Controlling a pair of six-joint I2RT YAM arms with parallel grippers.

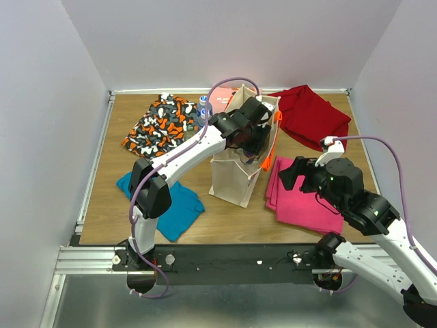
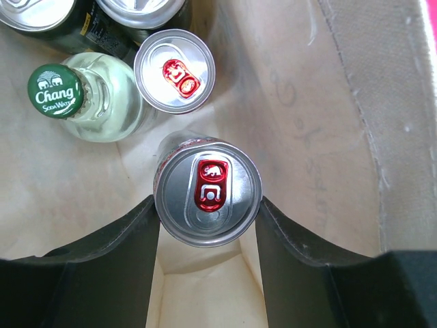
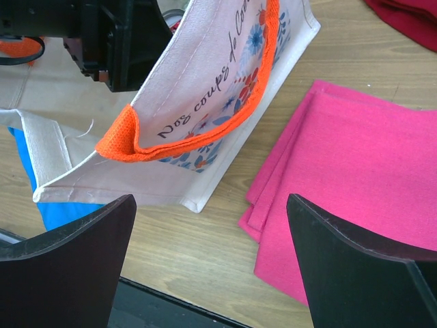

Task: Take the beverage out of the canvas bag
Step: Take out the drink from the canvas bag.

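The beige canvas bag (image 1: 232, 181) with orange handles (image 3: 198, 140) stands upright mid-table. My left gripper (image 2: 207, 205) reaches down inside it and is shut on a beverage, a silver can with a red tab (image 2: 207, 188); both black fingers (image 2: 130, 253) press its sides. In the top view the left wrist (image 1: 246, 126) fills the bag's mouth, hiding the fingers and can. Deeper in the bag are another red-tab can (image 2: 174, 70), a green-capped Chang bottle (image 2: 56, 91) and more can tops (image 2: 140, 10). My right gripper (image 3: 212, 205) hovers open to the right of the bag, holding nothing.
A folded pink cloth (image 1: 307, 198) lies right of the bag under the right arm. A red cloth (image 1: 311, 113) lies at the back right, a patterned orange-black cloth (image 1: 160, 126) at the back left, and a teal cloth (image 1: 171, 201) at the front left. White walls enclose the table.
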